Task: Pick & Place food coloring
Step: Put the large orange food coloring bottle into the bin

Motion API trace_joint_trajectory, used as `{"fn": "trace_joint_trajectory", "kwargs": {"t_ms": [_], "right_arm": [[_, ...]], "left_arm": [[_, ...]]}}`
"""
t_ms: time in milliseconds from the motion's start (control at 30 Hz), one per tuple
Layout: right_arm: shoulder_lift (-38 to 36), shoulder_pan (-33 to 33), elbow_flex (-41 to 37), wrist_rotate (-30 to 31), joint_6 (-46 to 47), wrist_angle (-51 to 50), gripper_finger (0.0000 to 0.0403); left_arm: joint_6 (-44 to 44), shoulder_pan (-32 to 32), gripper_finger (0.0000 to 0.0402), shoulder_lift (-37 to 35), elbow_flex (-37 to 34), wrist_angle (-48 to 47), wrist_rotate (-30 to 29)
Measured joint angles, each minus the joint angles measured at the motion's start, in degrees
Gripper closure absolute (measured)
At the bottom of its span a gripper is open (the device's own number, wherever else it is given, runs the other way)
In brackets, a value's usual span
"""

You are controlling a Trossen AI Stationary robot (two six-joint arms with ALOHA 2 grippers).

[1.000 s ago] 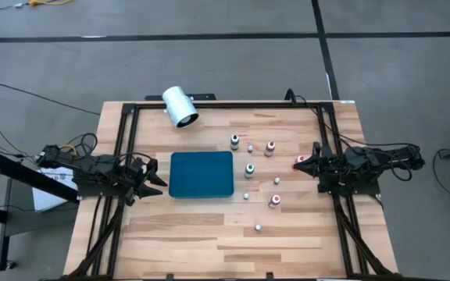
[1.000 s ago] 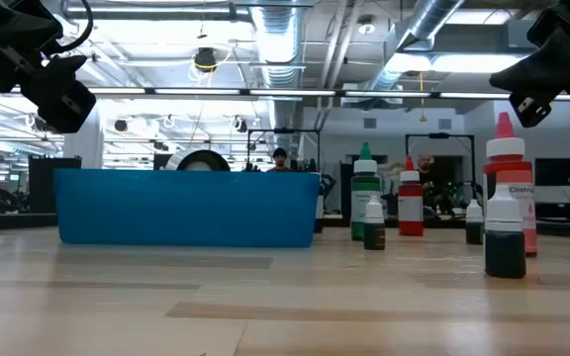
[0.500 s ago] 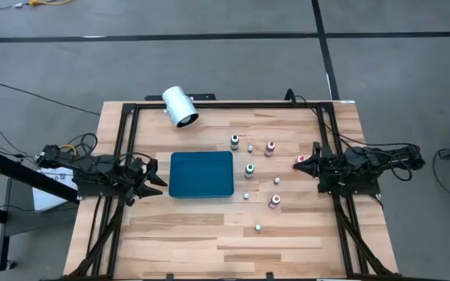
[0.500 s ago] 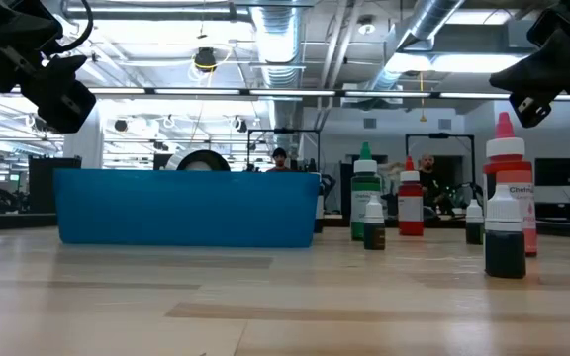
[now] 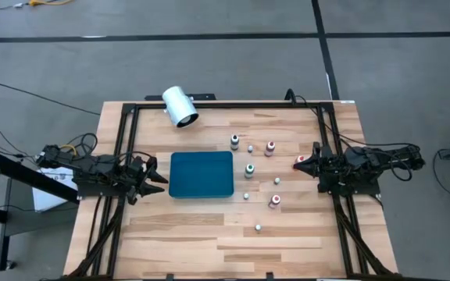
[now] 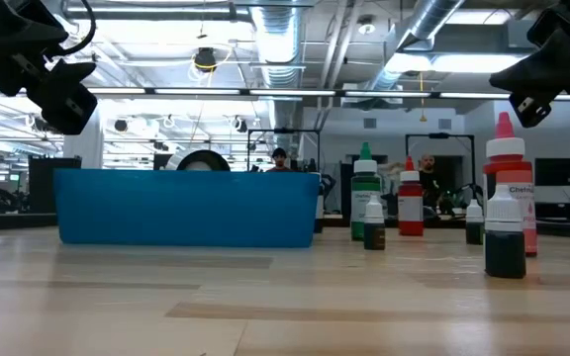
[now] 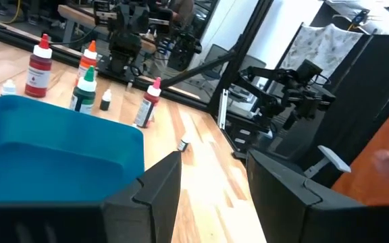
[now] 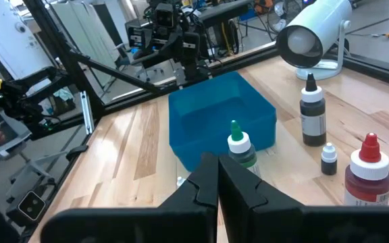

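Barely changed from a second before: left gripper (image 5: 156,179) shifted slightly, jaws half open, empty, just left of the rectangular teal tray (image 5: 201,174). Right gripper (image 5: 306,163) unmoved, shut, empty, well right of tray. Food coloring (image 5: 250,169), small plastic bottles, scattered right of tray; nearest label read "Chefm…". Smooth wooden table (image 5: 178,226).
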Motion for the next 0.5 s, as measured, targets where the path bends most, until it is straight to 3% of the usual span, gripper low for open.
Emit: {"fn": "trace_joint_trajectory", "kwargs": {"t_ms": [400, 500], "right_arm": [[0.0, 0.0, -0.01, 0.01, -0.19, 0.0, 0.0402], [0.01, -0.02, -0.02, 0.01, -5.52, -0.02, 0.0402]], "left_arm": [[-2.43, 0.0, 0.0242, 0.0, 0.0, 0.18, -0.55], [-3.43, 0.0, 0.0242, 0.0, 0.0, 0.21, -0.55]]}}
